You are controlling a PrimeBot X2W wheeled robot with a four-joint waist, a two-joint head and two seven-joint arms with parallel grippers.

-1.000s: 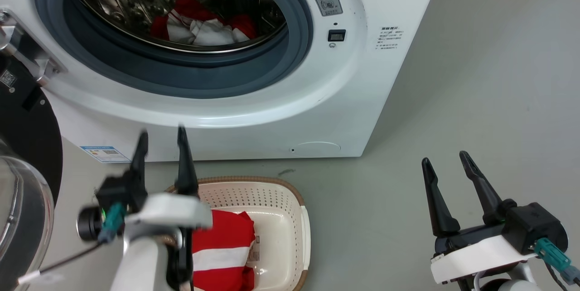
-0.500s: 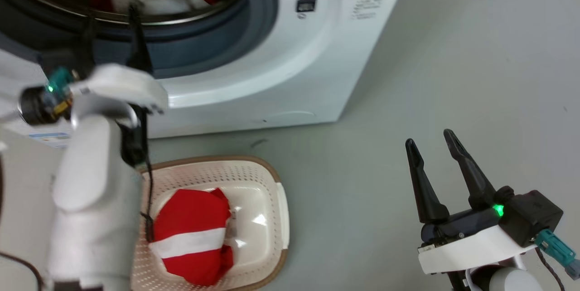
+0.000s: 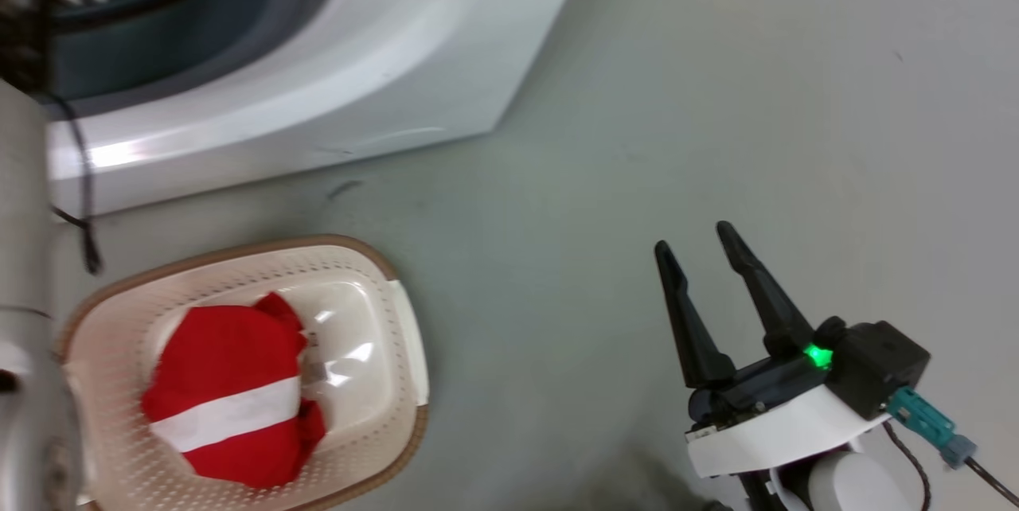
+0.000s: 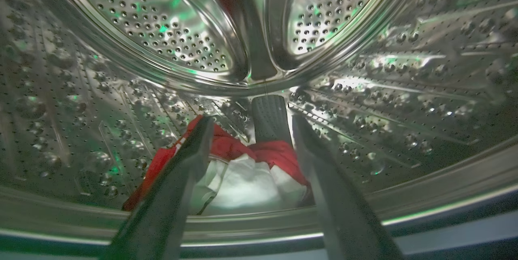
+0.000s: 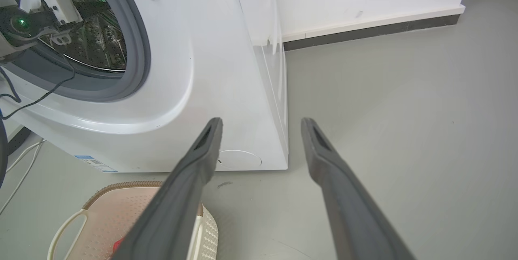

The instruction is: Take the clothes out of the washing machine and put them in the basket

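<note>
Grey floor point(image 3: 637, 97) beside the washing machine point(image 3: 318, 81) holds the basket point(image 3: 398, 320) close for a short carry, one striped garment point(image 3: 223, 392) inside, while your left gripper point(image 4: 251, 120) sits spread at the drum point(image 4: 162, 29) mouth to straddle the remaining clothes point(image 4: 243, 179) and your right gripper point(image 3: 693, 239) hangs open.

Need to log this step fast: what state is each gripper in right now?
Left gripper: open, empty, inside the steel drum, pointing at the red-and-white garment.
Right gripper: open, empty, above the floor.
</note>
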